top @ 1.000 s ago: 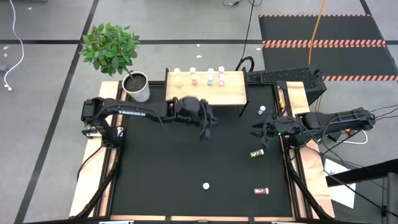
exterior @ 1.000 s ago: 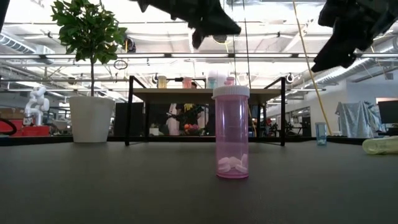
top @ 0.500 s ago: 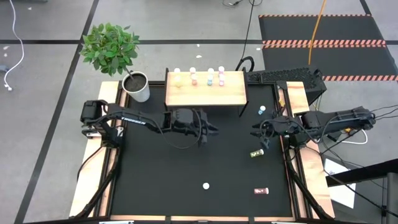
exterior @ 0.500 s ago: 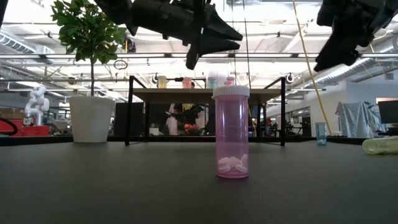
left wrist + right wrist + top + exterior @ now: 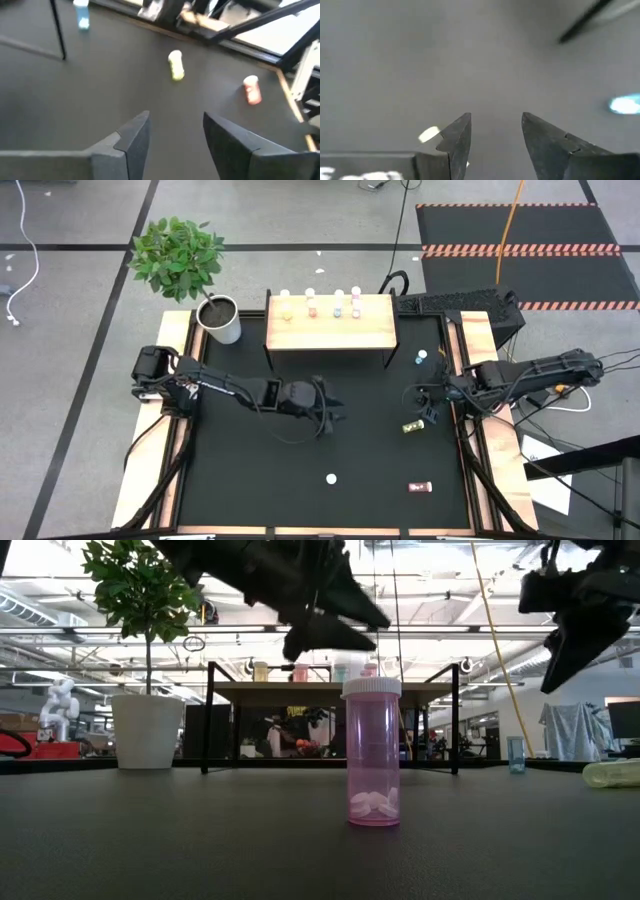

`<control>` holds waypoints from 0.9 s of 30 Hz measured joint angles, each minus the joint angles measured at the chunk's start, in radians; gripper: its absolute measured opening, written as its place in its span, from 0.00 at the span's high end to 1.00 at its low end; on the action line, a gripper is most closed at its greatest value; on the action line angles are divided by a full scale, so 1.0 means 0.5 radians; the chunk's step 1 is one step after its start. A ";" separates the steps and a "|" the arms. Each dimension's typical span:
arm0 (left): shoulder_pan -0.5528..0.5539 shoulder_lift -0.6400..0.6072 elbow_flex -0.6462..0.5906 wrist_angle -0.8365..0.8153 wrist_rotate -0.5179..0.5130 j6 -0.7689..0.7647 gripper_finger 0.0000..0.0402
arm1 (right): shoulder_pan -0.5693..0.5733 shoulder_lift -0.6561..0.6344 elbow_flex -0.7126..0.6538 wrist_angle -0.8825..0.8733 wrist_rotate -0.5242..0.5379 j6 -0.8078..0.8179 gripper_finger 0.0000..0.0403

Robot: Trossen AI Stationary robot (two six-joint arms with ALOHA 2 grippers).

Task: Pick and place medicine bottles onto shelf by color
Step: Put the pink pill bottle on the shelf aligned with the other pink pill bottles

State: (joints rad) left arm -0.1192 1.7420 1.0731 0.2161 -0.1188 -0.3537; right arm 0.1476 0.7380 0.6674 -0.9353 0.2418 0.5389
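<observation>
The wooden shelf point(image 5: 330, 322) stands at the table's far edge with several bottles along its back edge point(image 5: 311, 304). A pink bottle point(image 5: 372, 755) stands upright on the mat near the front point(image 5: 331, 478). A yellow bottle point(image 5: 412, 426) lies on its side, and also shows in the left wrist view point(image 5: 175, 65). A red-pink bottle point(image 5: 420, 487) lies near the front right point(image 5: 252, 90). A blue bottle point(image 5: 421, 358) stands right of the shelf. My left gripper point(image 5: 325, 413) is open and empty above mid-table. My right gripper point(image 5: 425, 406) is open and empty, just beyond the yellow bottle.
A white pot with a green plant point(image 5: 222, 320) stands left of the shelf. The shelf's thin dark legs point(image 5: 208, 718) stand on the black mat. Wooden rails point(image 5: 478, 450) border the mat at left and right.
My left gripper has drawn away from the shelf toward the table's near edge, still open and empty. My right gripper has shifted a little toward the table's right and near edges, still open. No bottle has moved.
</observation>
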 joint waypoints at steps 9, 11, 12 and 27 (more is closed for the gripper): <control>-0.011 0.003 -0.002 -0.352 -0.081 -0.155 0.55 | -0.059 -0.039 0.000 0.255 0.029 -0.022 0.58; -0.011 0.002 -0.002 -0.347 -0.081 -0.194 0.55 | -0.058 -0.039 0.000 0.278 -0.029 -0.009 0.58; -0.012 -0.005 -0.003 -0.323 -0.081 -0.211 0.55 | -0.055 -0.039 0.000 0.273 -0.060 0.006 0.58; -0.055 -0.079 0.000 -0.171 -0.091 -0.558 0.55 | 0.013 -0.050 -0.001 0.323 -0.128 -0.006 0.58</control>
State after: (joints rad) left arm -0.1469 1.7027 1.0733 0.1306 -0.1645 -0.6326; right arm 0.1543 0.7132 0.6670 -0.7738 0.1780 0.5357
